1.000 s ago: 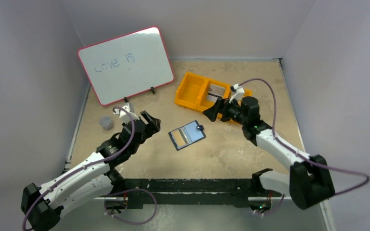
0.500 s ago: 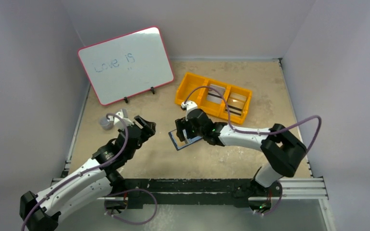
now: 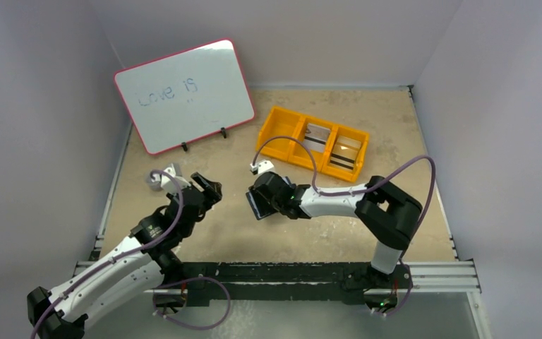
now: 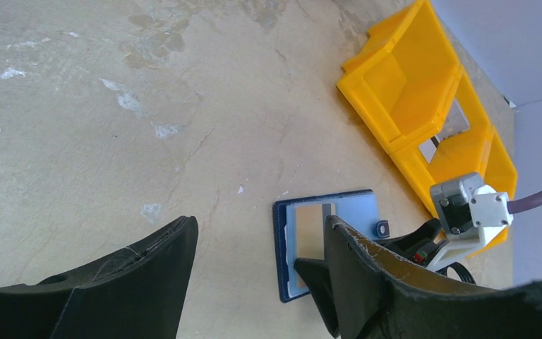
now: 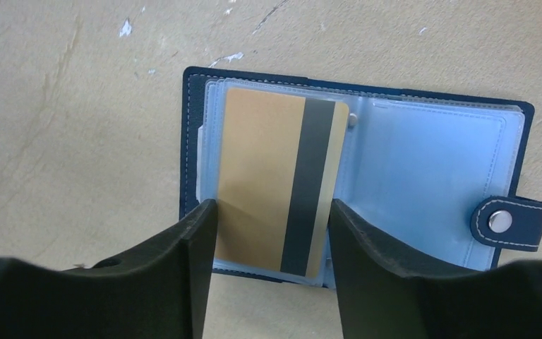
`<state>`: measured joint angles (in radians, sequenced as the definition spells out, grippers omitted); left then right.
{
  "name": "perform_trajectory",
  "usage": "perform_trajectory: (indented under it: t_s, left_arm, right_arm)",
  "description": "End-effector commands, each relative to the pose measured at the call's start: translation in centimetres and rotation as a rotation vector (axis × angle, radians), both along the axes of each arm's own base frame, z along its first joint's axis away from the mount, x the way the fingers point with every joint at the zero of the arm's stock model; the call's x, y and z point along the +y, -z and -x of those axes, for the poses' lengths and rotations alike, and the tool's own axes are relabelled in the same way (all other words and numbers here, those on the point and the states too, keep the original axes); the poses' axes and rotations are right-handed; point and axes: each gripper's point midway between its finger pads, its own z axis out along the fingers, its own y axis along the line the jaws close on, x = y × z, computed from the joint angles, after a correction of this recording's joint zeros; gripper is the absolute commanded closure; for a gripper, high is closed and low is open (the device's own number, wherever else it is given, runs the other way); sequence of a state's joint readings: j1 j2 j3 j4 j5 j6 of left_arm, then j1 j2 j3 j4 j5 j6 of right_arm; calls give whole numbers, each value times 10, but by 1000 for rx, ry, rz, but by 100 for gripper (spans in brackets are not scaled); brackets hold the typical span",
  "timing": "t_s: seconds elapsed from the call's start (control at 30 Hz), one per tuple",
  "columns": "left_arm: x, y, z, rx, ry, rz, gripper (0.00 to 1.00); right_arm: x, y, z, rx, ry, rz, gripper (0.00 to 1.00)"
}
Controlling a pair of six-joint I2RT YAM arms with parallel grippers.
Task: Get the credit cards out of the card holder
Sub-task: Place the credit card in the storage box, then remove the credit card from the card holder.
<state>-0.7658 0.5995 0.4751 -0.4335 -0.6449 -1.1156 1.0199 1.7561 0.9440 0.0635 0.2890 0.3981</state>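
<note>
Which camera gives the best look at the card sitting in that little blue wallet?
The right wrist view: the card is close and sharp, tan with a dark stripe, lying in the open wallet between the fingers of the right gripper. The left wrist view shows it small and pale. From above, the arm hides it.

counts: 1 card holder (image 5: 437,176), lying open. cards visible: 3 total. 1 tan card with a dark stripe (image 5: 268,176) in the holder, 1 greyish card (image 3: 316,136) in the tray's middle compartment, 1 more card (image 3: 346,150) in its right compartment. can't tell if more cards sit under the pale pockets. 1 orange tray (image 3: 279,134) with 3 compartments: 2 hold a card, 1 doesn't. 1 whiteboard (image 3: 187,95), pink rim. 1 small grey round thing (image 3: 153,183), partly hidden. 2 arms, 2 grippers: left gripper (image 4: 260,226), right gripper (image 5: 274,206), 2 fingers each.
</note>
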Motion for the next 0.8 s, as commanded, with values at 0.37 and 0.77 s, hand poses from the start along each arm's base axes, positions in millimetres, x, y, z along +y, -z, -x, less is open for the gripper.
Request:
perform_trajectory:
  t_s: [0.37, 0.77]
  left_arm:
    - [-34, -9, -14, -26, 113, 27, 34]
    - [-90, 29, -22, 76, 305, 45, 34]
  right_arm:
    - [10, -16, 7, 84, 100, -126, 62]
    - [14, -24, -5, 145, 204, -293, 89]
